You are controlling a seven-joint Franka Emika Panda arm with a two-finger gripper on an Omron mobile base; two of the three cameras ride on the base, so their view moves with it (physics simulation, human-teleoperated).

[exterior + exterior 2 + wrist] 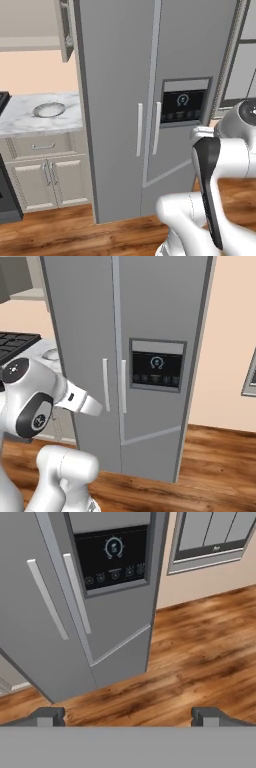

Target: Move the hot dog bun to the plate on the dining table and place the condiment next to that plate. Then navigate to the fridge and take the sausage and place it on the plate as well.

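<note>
Claw [128, 716]: I read it as spread wide, the two tips far apart at the bottom of the hand view, nothing between them but bare wood floor [200, 657]. It holds nothing.

Ahead of the claw and up-left in the hand view: fridge [100, 642], both doors shut, w/ two pale vertical handles [75, 594] flanking the centre seam. Dispenser panel [112, 559] on the door nearer the claw's centre line, dark, lit icon up top, row of small buttons below. The sausage, if inside, is hidden behind the shut doors; I cannot tell where it lies.

Beyond the claw to the right: peach wall w/ a grey framed window [215, 539].

Base views, further out: fridge [150, 100] stands full height in front of the arm. Left of it, a marble counter [20, 117] carrying a shallow grey bowl [49, 109], cabinets [45, 175] w/ a drawer underneath. A dark stove [15, 343] lies past the counter, at the far left edge.
</note>
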